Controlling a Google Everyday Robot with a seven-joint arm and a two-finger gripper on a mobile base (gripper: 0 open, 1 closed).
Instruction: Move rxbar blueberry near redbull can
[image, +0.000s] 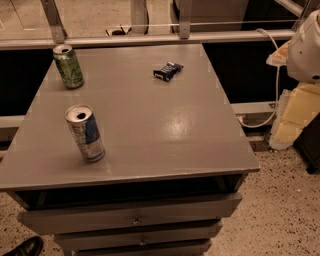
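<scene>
The rxbar blueberry (168, 71), a small flat bar in a dark navy wrapper, lies on the grey table top (165, 135) towards the back, right of centre. The redbull can (85, 132), slim, silver and blue with an opened top, stands upright near the front left of the table. The bar and the can are well apart. My open, yellowish gripper shows below a white rounded part of my arm (305, 47) at the right edge, beside and above the table.
A green can (68, 66) stands upright at the back left corner. The table has drawers (135, 217) below its front edge. A rail and glass run behind the table. A cable is at the right. A black shoe (22, 247) is at the bottom left.
</scene>
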